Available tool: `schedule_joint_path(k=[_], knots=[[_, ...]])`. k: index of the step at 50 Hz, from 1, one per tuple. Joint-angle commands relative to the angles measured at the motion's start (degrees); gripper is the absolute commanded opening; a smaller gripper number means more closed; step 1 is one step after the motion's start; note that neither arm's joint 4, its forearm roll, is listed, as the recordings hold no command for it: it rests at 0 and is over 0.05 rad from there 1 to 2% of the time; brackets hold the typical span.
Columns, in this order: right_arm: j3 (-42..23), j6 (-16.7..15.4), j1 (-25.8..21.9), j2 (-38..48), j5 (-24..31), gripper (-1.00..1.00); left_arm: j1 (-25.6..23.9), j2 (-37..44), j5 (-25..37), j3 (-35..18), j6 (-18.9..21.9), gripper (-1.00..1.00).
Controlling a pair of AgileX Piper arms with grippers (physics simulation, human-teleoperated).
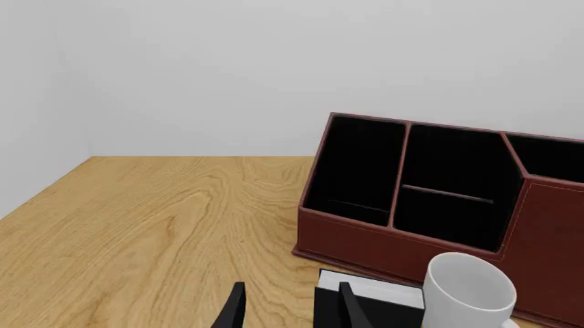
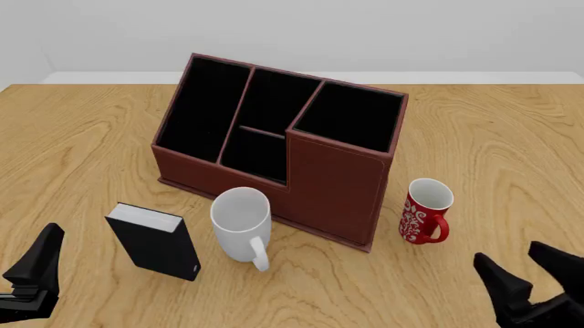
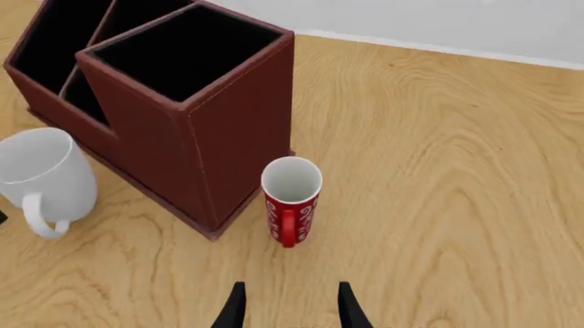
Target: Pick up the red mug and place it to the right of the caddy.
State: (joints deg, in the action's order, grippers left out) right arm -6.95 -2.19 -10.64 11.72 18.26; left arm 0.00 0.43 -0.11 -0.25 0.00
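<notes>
Pale grey walls close off a light wood-grain worktop (image 2: 511, 137) whose swirling figure runs across the whole surface. Near its middle sits the caddy (image 2: 273, 147), a big box in dark reddish-brown, leather-like with stitched edges, angled to the camera; its black-lined compartments step from a tall square bay at the near right corner down to lower, narrower bays. The red mug (image 2: 425, 212) stands upright just beside that tall corner, on the caddy's right and apart from it. It is a small glossy cylinder with a white pattern, white inside, its loop handle turned toward the arms' side. A plain white mug (image 2: 242, 222) stands upright in front of the caddy, handle also facing the near edge. Left of it stands a small black book-like box (image 2: 155, 240) with a pale top edge.

Both arms are low at the near edge. The left gripper (image 1: 290, 307) and right gripper (image 3: 290, 304) each show dark, tapered fingers spread apart, holding nothing; the right one points at the red mug from well short of it.
</notes>
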Motion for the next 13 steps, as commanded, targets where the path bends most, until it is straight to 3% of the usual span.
schedule_joint_path(k=[1, 11, 13], knots=[[-8.53, 0.1, -0.57, -11.72, 15.59, 1.0, 0.0, 0.0, 0.0, 0.0, 0.0, 1.0], [-12.99, 2.49, -0.49, -11.72, 18.29, 1.0, 0.0, 0.0, 0.0, 0.0, 0.0, 1.0], [-15.01, 1.27, -0.54, -11.72, 19.14, 1.0, 0.0, 0.0, 0.0, 0.0, 0.0, 1.0]])
